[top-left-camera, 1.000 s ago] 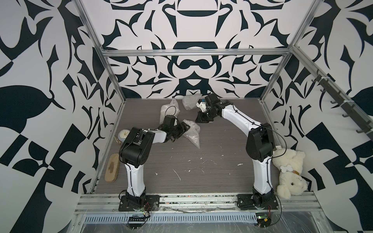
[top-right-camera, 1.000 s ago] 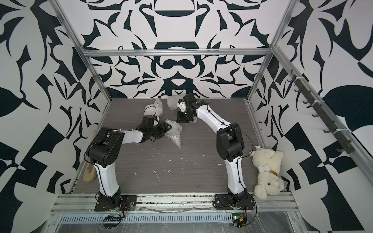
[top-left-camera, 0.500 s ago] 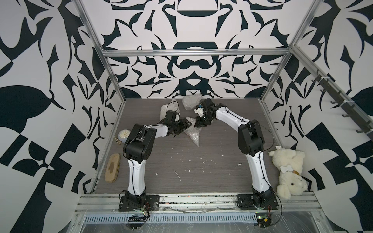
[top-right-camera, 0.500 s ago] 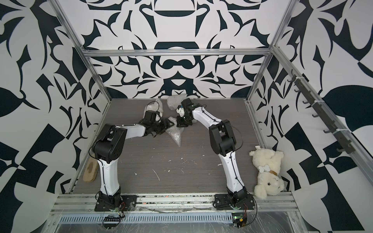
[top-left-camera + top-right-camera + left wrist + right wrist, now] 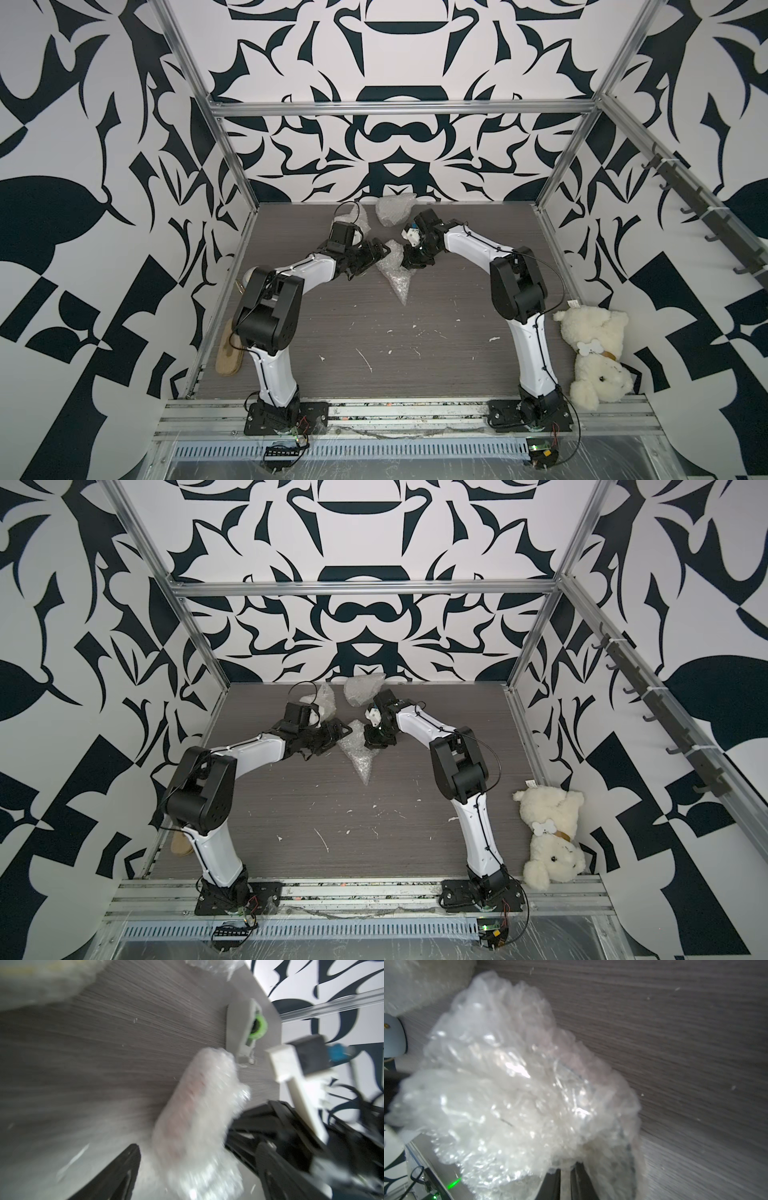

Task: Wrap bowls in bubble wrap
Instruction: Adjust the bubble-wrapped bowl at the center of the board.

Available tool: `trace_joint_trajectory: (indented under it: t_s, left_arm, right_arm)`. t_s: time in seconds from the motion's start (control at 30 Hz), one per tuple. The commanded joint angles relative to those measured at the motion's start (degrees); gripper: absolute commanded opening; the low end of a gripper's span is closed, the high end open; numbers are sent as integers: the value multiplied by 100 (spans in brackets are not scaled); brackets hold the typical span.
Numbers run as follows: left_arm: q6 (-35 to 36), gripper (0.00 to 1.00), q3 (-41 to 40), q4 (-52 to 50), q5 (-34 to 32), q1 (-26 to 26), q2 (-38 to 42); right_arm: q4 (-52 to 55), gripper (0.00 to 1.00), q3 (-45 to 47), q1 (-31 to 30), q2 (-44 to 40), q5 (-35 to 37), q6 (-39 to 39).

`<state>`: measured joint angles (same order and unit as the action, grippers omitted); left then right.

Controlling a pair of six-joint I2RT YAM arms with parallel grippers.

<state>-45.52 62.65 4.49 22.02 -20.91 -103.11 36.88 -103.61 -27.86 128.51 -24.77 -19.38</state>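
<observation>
The right arm [image 5: 469, 243] has swung inward; the right fingers [image 5: 577, 1184] now pinch the bubble wrap bundle [image 5: 395, 276]. The left fingers [image 5: 379, 252] stand spread wide and hold nothing, so this looks like a handover.

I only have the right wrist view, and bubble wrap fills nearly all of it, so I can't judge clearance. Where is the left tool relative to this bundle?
Observer: In a top view the left tool is right up against the bundle. It is on the opposite side from the right tool, which pinches the wrap.

Operator: Two tools on one bundle worries me. Is the left one clamped on the wrap too?

Observer: It doesn't look like it. The left wrist view is blurred, but it shows the jaws spread wide with the bundle between them, not closed on it.
</observation>
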Motion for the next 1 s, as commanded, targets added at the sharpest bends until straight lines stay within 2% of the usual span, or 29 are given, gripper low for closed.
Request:
trace_joint_trajectory:
  t_s: [0.0, 0.27, 0.43, 0.6, 0.8, 0.97]
  left_arm:
    - [-411, 93, -611, 532, -69, -34, 223]
    - [-1191, 93, -860, 1522, 36, -53, -393]
    - [-1329, 89, -482, 1790, 238, -102, -1056]
    - [-1300, 78, -193, 1772, 270, -106, -1474]
    - [-1107, 56, -338, 1845, 356, -98, -1502]
    - [-621, 55, -174, 1312, 519, -41, -1338]
  right_arm:
    - [-19, 16, -95, -143, -47, 130, -278]
    - [-179, 16, -9, -194, -64, 65, -416]
    - [-363, 16, 140, -200, -146, -32, -562]
    - [-504, 17, 260, -206, -318, -224, -647]
    - [-721, 21, 497, -202, -835, -418, -738]
    - [-863, 22, 730, -160, -1316, -533, -811]
